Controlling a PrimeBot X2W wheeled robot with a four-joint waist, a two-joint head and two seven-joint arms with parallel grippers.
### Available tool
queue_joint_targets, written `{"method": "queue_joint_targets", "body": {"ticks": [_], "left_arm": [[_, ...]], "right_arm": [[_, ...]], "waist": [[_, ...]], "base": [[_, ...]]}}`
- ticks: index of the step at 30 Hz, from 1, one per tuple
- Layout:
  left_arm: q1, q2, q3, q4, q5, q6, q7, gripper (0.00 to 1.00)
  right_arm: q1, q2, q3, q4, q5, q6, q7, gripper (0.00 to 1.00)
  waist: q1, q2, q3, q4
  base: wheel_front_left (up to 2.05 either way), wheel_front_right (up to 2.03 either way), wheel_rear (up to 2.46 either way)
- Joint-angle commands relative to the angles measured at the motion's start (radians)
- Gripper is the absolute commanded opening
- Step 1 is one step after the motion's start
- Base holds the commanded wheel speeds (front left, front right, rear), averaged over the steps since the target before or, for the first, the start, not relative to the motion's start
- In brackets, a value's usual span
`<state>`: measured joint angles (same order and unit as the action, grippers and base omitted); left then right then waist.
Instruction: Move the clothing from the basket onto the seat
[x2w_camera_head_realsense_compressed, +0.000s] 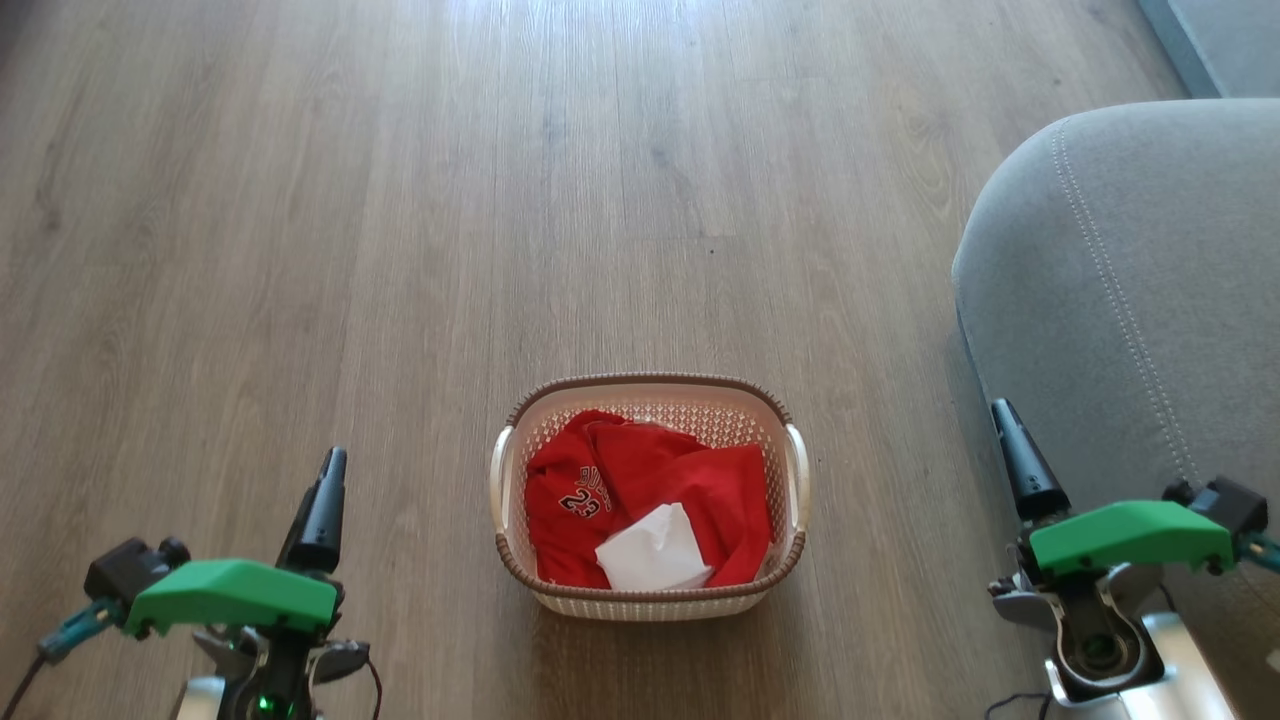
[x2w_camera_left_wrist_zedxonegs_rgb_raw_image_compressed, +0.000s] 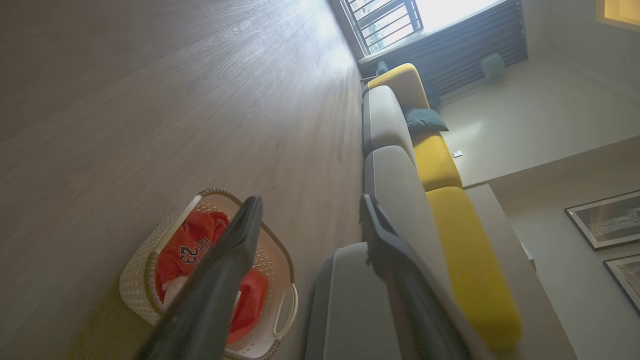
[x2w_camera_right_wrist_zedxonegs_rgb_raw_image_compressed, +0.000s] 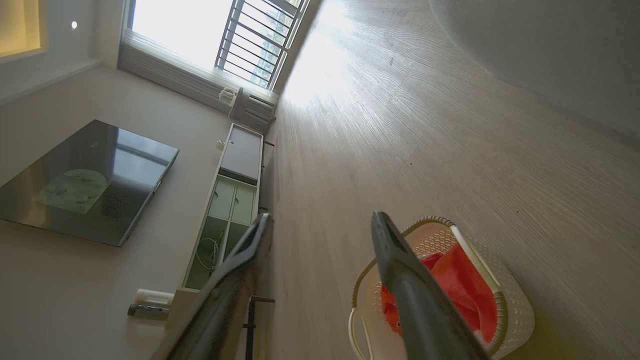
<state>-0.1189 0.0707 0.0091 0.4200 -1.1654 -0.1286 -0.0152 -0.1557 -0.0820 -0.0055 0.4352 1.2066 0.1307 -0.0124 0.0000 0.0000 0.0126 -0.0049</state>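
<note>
Wood floor (x2w_camera_head_realsense_compressed: 400, 200) in a sunlit room. Basket (x2w_camera_head_realsense_compressed: 650, 381) of clothing (x2w_camera_head_realsense_compressed: 700, 485) lies between left gripper (x2w_camera_left_wrist_zedxonegs_rgb_raw_image_compressed: 311, 200) and right gripper (x2w_camera_right_wrist_zedxonegs_rgb_raw_image_compressed: 321, 216), both spread and empty; seat (x2w_camera_head_realsense_compressed: 1150, 250) just beside the right.

bright daylight from the window (x2w_camera_right_wrist_zedxonegs_rgb_raw_image_compressed: 200, 40), glare washing the far floor (x2w_camera_head_realsense_compressed: 560, 60), wrist views warped, near fingers (x2w_camera_left_wrist_zedxonegs_rgb_raw_image_compressed: 220, 280) blurry

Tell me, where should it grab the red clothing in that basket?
Probably a raised fold near the middle of the clothing, from straight above. The basket walls it in all round, and only its open top gives a way in.
</note>
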Motion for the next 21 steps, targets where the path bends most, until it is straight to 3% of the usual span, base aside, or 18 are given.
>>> {"method": "queue_joint_targets", "body": {"ticks": [1,21], "left_arm": [[-0.068,0.023,0.015,-0.025,0.052,-0.001,-0.016,1.0],[-0.113,0.03,0.019,-0.006,0.376,0.005,-0.071,1.0]], "right_arm": [[-0.071,-0.021,0.017,-0.027,-0.042,0.0,-0.017,1.0],[-0.145,-0.037,0.078,0.01,-0.303,0.0,-0.073,1.0]], "waist": [[0.0,0.0,0.001,-0.001],[0.0,0.0,0.004,-0.004]], "base": [[0.0,0.0,0.0],[0.0,0.0,0.0]]}}
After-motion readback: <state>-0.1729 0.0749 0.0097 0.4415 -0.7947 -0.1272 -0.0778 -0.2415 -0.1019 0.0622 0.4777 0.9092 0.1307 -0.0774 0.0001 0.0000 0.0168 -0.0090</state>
